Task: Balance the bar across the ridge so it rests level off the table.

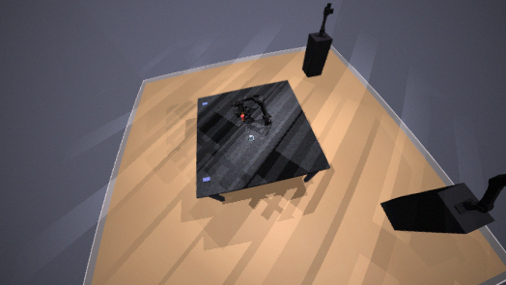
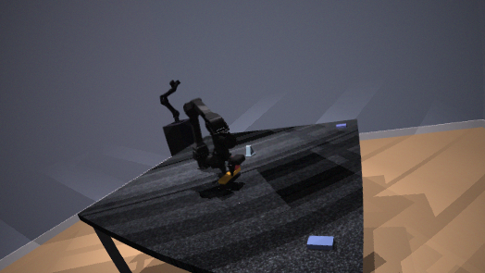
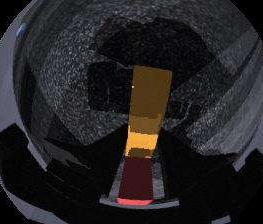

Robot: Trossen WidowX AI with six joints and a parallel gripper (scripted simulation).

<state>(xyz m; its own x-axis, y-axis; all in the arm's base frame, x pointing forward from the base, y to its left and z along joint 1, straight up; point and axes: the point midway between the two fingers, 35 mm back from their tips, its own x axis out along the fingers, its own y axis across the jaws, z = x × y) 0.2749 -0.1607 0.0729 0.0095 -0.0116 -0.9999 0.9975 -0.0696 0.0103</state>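
The bar (image 2: 229,177) (image 3: 150,95) is orange, with a red block (image 1: 242,117) (image 2: 237,167) (image 3: 136,177) at one end. My gripper (image 3: 143,128) is shut on the bar's orange part near the red block, with one finger on each side. The bar looks slightly above the table, with a dark shadow below it in the exterior view. The ridge, a small pale blue wedge (image 1: 251,138) (image 2: 249,151), stands upright on the table, apart from the bar. The gripper partly hides the red end in the exterior view.
The black table (image 1: 232,176) (image 2: 278,219) carries my arm's base and two blue-violet blocks, one (image 1: 207,179) near a front corner and one (image 1: 205,103) near a back corner in the top view. Other arms stand on dark pedestals (image 1: 316,56) (image 1: 425,210) off the table.
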